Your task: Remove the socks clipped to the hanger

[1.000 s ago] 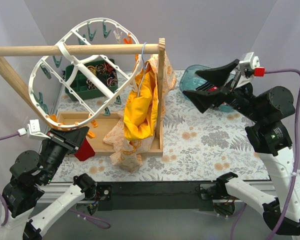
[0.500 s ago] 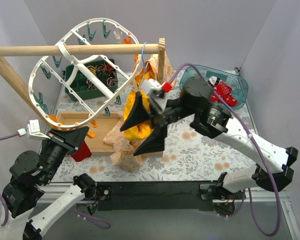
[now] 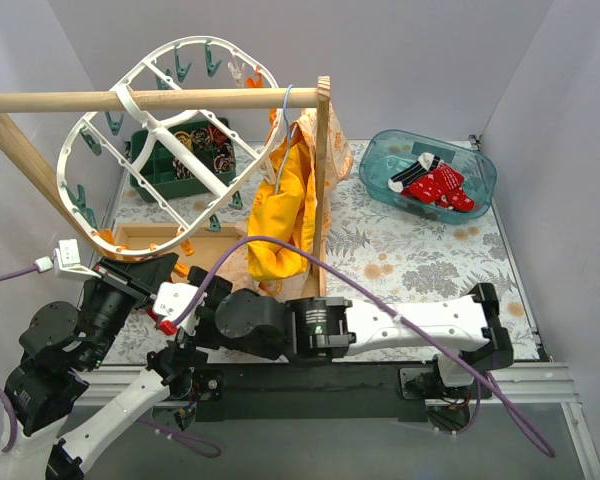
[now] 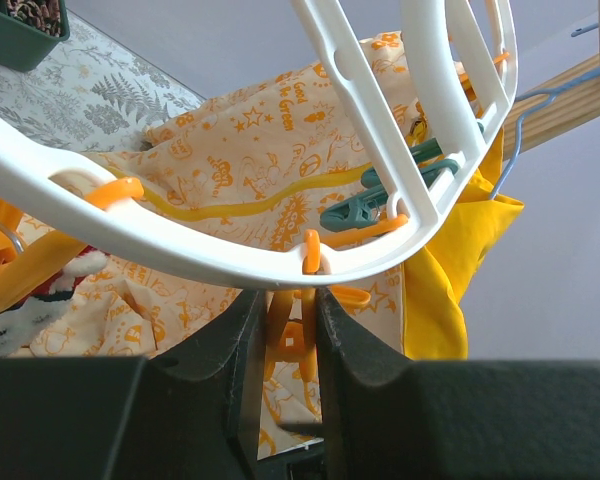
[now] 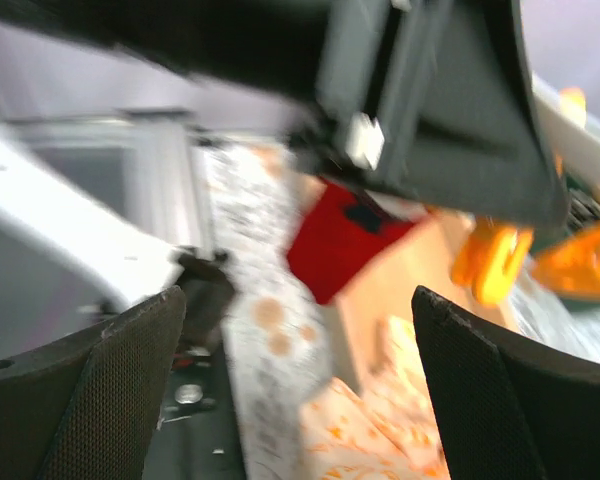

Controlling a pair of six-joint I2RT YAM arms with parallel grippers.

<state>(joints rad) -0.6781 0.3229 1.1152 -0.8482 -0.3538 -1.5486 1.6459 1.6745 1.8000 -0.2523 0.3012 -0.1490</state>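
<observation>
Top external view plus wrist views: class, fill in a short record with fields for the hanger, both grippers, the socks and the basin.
hanger: white oval frame, hooked on the wooden rail
left gripper: shut on an orange peg under the hanger's rim
right gripper: open, empty, close beside the left gripper
red sock: just beneath the left gripper; clipped or not, unclear
basin: holds red and black-and-white socks

One white hanger (image 4: 180, 248). Lots of teal pegs (image 4: 375, 200) and orange pegs (image 4: 290, 335), too many to count. One blue tub (image 3: 378, 150) of socks (image 3: 438, 186): one black-and-white, at least two red. One more red sock (image 5: 345, 240). One yellow shirt (image 3: 280, 220). One flowery cloth (image 4: 250, 160). One green box (image 3: 145, 183). One wooden tray (image 3: 208, 255).
</observation>
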